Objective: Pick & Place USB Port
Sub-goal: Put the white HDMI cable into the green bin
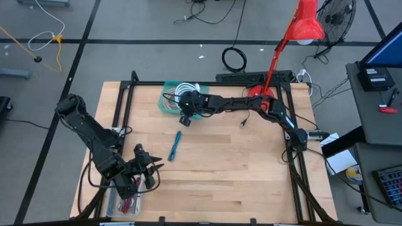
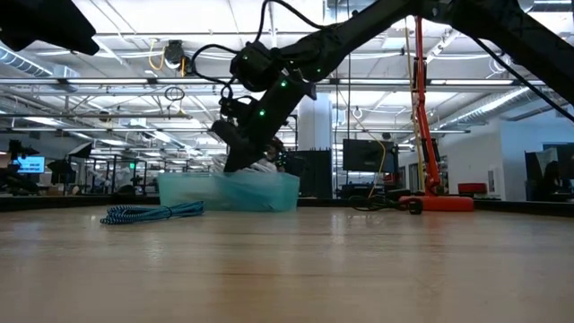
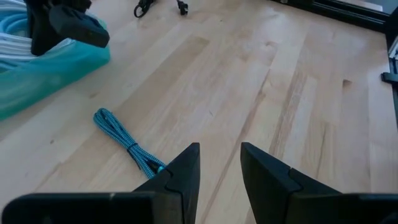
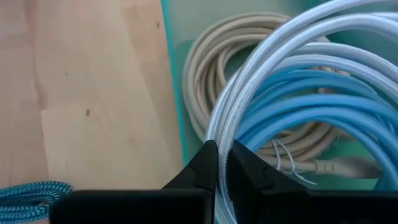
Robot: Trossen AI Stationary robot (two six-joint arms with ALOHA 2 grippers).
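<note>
Pinching a white braided cable (image 4: 273,68) in the teal bin (image 1: 168,99) at upper centre, the right gripper (image 4: 219,163) is clamped on a limp, light, springy coil, best taken across bunched loops; left gripper (image 3: 219,163), part-open, holds nothing.

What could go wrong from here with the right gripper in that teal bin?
The right gripper is shut on the white cable, which lies coiled among the light blue cable and beige cable; lifting may drag those out too. The teal bin looks light and could shift or tip. The braided blue cable lies on the table nearby; the left gripper waits, open.
</note>
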